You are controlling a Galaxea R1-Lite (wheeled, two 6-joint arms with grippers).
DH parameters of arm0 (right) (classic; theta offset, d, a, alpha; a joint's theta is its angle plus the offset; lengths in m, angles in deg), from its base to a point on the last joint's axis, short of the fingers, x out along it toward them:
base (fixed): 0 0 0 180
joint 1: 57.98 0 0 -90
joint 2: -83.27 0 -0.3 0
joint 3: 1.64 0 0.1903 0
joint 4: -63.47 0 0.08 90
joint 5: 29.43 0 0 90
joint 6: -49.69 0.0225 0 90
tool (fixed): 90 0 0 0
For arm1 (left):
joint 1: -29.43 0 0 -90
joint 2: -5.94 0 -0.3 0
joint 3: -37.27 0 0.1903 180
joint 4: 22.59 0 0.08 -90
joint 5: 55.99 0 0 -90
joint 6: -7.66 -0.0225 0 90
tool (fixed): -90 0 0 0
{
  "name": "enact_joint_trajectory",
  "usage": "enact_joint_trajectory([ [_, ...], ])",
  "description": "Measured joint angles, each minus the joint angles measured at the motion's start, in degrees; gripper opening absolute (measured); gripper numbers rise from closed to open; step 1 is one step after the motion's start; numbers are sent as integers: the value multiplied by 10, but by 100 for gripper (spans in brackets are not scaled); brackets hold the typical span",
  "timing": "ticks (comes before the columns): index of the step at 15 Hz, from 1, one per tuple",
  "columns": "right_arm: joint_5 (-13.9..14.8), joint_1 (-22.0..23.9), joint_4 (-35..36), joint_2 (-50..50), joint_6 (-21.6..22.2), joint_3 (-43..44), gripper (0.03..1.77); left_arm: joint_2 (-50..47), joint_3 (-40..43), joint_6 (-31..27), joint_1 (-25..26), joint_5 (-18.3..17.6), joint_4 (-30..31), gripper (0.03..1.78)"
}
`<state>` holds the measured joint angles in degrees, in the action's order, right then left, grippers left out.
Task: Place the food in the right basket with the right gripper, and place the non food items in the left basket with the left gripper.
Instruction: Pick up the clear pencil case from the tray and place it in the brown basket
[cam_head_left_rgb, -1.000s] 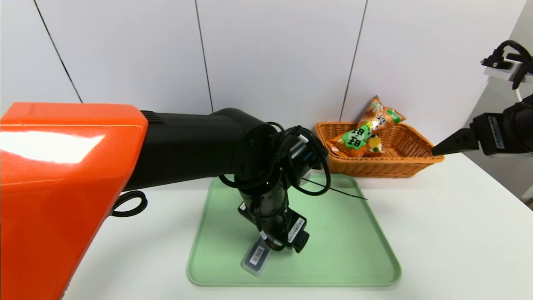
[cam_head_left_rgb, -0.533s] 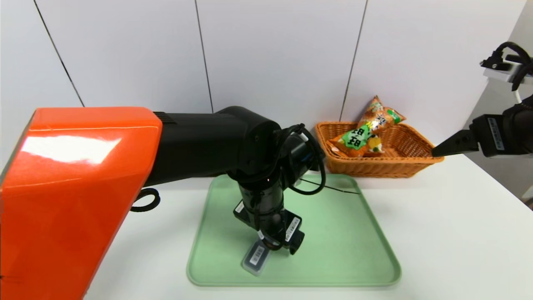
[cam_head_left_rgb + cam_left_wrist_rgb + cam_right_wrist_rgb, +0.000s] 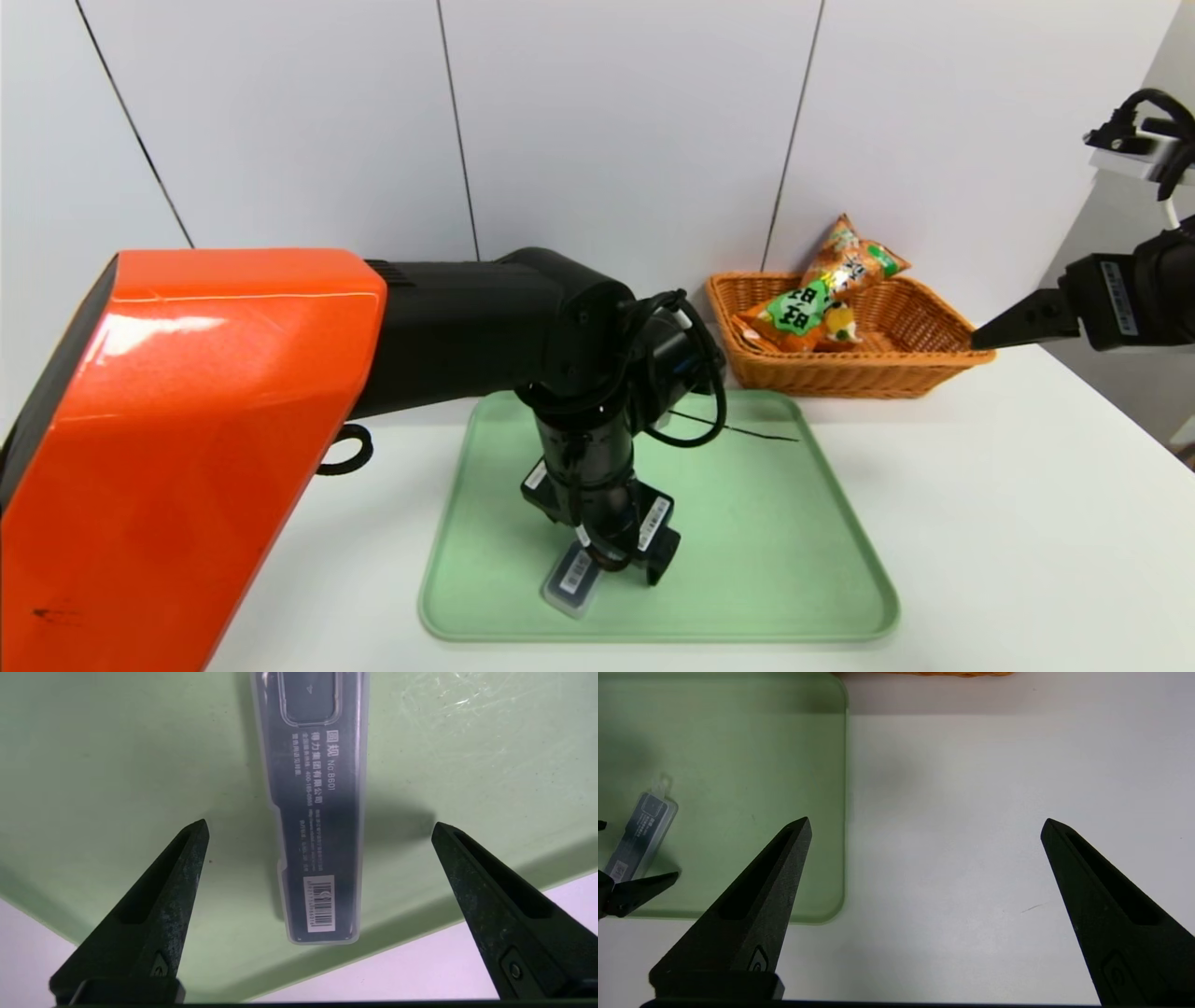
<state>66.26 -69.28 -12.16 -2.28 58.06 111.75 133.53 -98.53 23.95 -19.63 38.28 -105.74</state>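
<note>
The left gripper (image 3: 320, 828) is positioned over the near left part of the green tray (image 3: 794, 560), pointing steeply down. Its jaws stand wide apart with the slim grey case between them; one finger (image 3: 154, 905) lies to each side of it, and neither touches it. The case lies flat on the tray near the tray's front edge, barcode label up, its barcoded end close to the rim. In the head view only that end of the case (image 3: 574, 579) shows; the left wrist and its cables cover the remainder.

The left arm's orange-and-black shell (image 3: 205, 448) fills the left side of the head view and blocks whatever stands behind it; the dark brown basket cannot be seen in any view.

The right gripper (image 3: 924, 826) is held raised above the white table (image 3: 1027, 523), to the right of the tray and near the orange-tan wicker basket (image 3: 840, 373). Its jaws are spread fully and hold nothing.

The orange-tan basket stands at the back of the table just beyond the tray's far right corner. Inside it the orange snack bag (image 3: 822, 299) leans against the rear rim, and the small cake wedge (image 3: 840, 325) sits beside the bag. A thin dark cable (image 3: 747, 432) sticks out from the left wrist over the far part of the tray.
</note>
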Motion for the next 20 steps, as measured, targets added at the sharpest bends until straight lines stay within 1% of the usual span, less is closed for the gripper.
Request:
enact_joint_trajectory([
  [1, 0, 0, 0, 1, -1, 0, 170, 0, 0, 3, 0, -11, 0, 169],
  [2, 0, 0, 0, 2, -1, 0, 170, 1, 0, 4, 2, -13, 0, 169],
  [14, 0, -6, 0, 13, -2, -5, 171, 10, 0, 3, 7, -9, 4, 169],
  [18, 0, -6, 0, 17, -4, -5, 171, 16, -1, 17, 7, -9, 20, 109],
  [20, 0, -7, 0, 18, -4, -5, 171, 17, -1, 17, 7, -9, 21, 88],
])
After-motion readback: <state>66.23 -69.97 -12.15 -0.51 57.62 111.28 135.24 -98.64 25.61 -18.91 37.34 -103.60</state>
